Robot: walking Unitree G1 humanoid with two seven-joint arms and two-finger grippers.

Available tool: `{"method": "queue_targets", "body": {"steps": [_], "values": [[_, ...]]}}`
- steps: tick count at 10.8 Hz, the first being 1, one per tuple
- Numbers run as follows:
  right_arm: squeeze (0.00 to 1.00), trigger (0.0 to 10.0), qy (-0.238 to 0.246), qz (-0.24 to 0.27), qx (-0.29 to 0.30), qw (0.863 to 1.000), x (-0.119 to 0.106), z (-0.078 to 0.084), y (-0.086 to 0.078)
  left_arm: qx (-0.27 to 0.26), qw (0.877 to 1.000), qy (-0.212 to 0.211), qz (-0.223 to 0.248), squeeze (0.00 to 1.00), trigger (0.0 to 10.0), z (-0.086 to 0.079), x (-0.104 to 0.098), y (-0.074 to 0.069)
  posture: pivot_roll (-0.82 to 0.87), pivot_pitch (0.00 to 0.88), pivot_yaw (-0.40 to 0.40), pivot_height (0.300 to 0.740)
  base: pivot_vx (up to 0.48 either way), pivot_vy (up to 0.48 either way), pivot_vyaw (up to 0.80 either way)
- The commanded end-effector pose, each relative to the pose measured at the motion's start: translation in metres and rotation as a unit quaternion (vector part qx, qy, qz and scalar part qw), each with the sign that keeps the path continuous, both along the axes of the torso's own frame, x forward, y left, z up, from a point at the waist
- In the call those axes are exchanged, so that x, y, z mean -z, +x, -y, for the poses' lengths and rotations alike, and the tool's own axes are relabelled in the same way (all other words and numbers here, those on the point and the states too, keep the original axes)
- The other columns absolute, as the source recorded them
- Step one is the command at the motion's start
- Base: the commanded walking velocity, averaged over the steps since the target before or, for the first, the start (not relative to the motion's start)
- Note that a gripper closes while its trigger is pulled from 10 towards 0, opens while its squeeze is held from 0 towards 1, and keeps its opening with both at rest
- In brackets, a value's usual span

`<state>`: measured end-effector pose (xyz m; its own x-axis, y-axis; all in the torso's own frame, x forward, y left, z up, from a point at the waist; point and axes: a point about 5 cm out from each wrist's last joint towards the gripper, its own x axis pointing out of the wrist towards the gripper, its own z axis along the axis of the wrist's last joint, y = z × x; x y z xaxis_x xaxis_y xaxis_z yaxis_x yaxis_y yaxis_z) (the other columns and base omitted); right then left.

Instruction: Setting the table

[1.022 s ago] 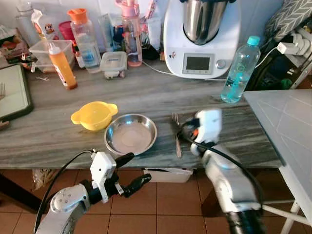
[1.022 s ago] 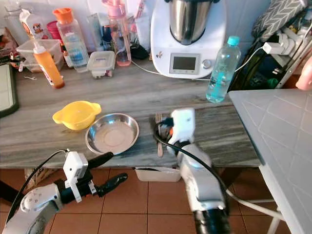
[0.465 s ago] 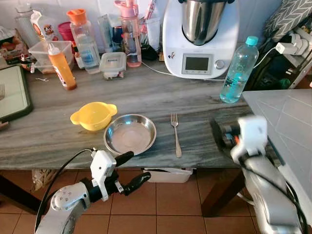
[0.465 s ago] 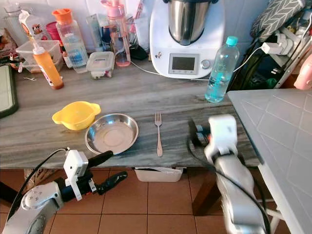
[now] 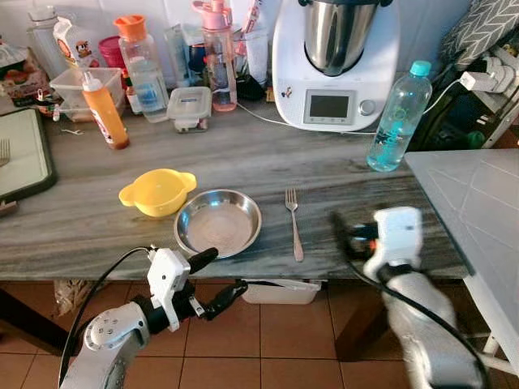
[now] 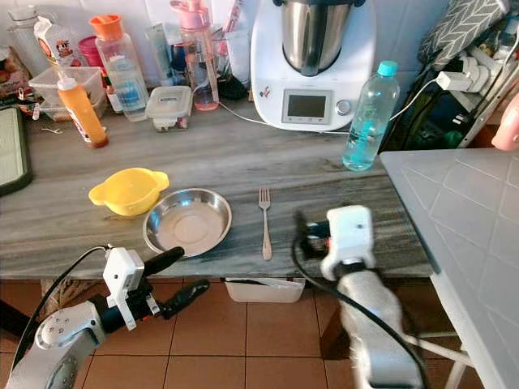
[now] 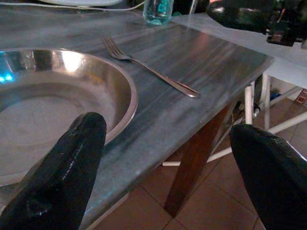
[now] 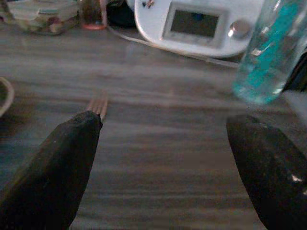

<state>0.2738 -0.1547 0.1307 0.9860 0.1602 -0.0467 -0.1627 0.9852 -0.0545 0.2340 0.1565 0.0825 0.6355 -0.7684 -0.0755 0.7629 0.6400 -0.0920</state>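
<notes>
A steel plate [image 5: 217,223] is laid on the wooden table [image 5: 73,227], with a fork [image 5: 293,220] just beside it; knife and cup are judged outstanding. The right gripper [image 8: 163,158] and the left gripper [image 7: 168,158] are held wide and empty.

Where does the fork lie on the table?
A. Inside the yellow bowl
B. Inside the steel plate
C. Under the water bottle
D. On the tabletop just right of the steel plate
D: the fork rests flat on the bare tabletop, just right of the steel plate, not touching it.
</notes>
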Motion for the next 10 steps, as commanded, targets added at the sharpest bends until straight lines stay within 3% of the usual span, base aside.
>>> {"method": "queue_targets", "body": {"steps": [1,3,4,5,10], "values": [[0.0,10.0,0.023,-0.023,-0.003,0.999,0.002,-0.005,0.007,-0.005,1.0,0.006,0.004,0.0,10.0,-0.003,-0.001,0.001,0.04,0.034,0.028,0.74,0.0,0.0,0.0],[0.0,10.0,0.038,-0.076,-0.013,0.996,0.012,-0.017,0.019,-0.002,1.0,0.007,0.004,0.0,10.0,-0.002,-0.001,0.0,0.05,0.04,0.028,0.74,0.0,0.0,0.0],[0.0,10.0,0.047,-0.088,-0.043,0.994,0.013,-0.031,0.024,0.002,1.0,0.009,0.002,0.0,10.0,-0.002,-0.001,-0.003,0.05,0.044,0.03,0.74,0.0,0.0,0.0],[0.0,0.0,0.038,-0.108,-0.053,0.992,0.017,-0.038,0.027,0.004,1.0,0.009,0.001,0.0,10.0,-0.002,-0.001,-0.004,0.05,0.046,0.03,0.74,0.0,0.0,0.0],[0.0,0.0,0.028,-0.125,-0.066,0.99,0.025,-0.055,0.034,0.008,1.0,0.01,-0.004,0.0,10.0,-0.003,-0.001,-0.007,0.06,0.052,0.027,0.74,0.0,0.0,0.0]]}}
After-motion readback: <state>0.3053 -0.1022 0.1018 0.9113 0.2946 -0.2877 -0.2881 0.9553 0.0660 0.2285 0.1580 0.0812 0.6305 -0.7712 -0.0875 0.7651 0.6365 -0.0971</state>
